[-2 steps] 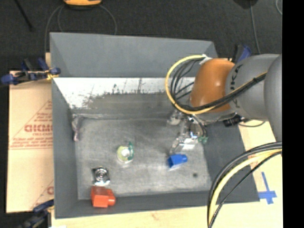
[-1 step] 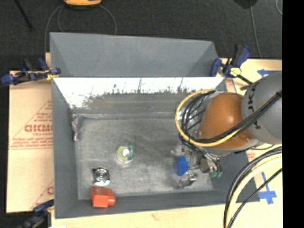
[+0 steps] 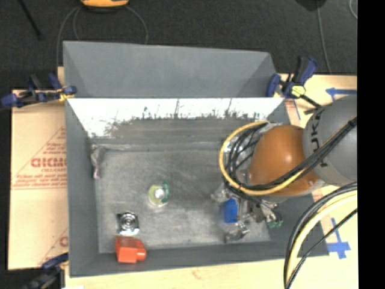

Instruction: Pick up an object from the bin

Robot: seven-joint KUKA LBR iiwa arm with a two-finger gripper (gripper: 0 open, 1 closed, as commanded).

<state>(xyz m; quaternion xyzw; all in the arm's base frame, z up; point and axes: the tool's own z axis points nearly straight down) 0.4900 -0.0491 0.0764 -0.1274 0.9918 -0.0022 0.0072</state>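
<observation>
My gripper (image 3: 245, 217) is low in the bin's front right corner, under the arm's orange cover. A small blue thing (image 3: 229, 212) sits right against its left side, partly hidden by the gripper's metal parts; whether it is gripped I cannot tell. A clear round thing with a green tint (image 3: 158, 194) lies on the floor well to the left of the gripper.
A shiny silver thing (image 3: 127, 222) and an orange-red block (image 3: 130, 251) lie in the front left corner. A thin grey piece (image 3: 95, 163) leans at the left wall. The arm and its cables cover the bin's right side.
</observation>
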